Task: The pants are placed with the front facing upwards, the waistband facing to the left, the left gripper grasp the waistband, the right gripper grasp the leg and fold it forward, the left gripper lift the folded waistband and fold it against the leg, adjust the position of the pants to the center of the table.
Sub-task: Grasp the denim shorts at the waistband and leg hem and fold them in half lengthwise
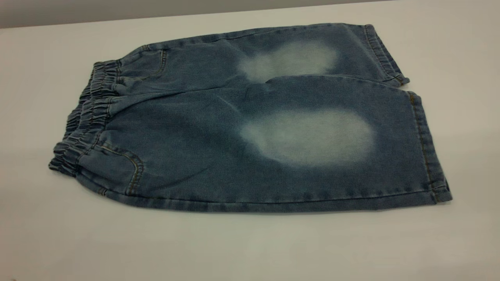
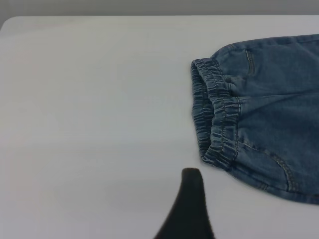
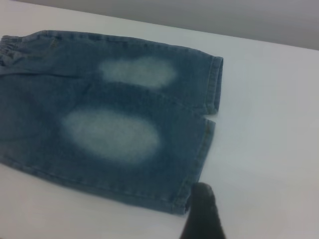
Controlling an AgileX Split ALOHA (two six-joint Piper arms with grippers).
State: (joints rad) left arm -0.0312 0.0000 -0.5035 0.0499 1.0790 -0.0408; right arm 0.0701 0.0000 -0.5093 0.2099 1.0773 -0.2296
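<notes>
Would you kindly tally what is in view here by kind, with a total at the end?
Pants, blue denim, spread flat, waistband to the left: 1
Grippers, only one dark fingertip of each showing: 2 (left gripper, right gripper)
Table, white: 1
Total: 4

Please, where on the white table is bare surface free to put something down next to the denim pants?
The blue denim pants fill the middle of the white table. Bare strips lie along the near edge below the pants, left of the gathered elastic waistband, and right of the leg hems. The black left gripper hangs near the waistband corner, so that spot is tighter.
</notes>
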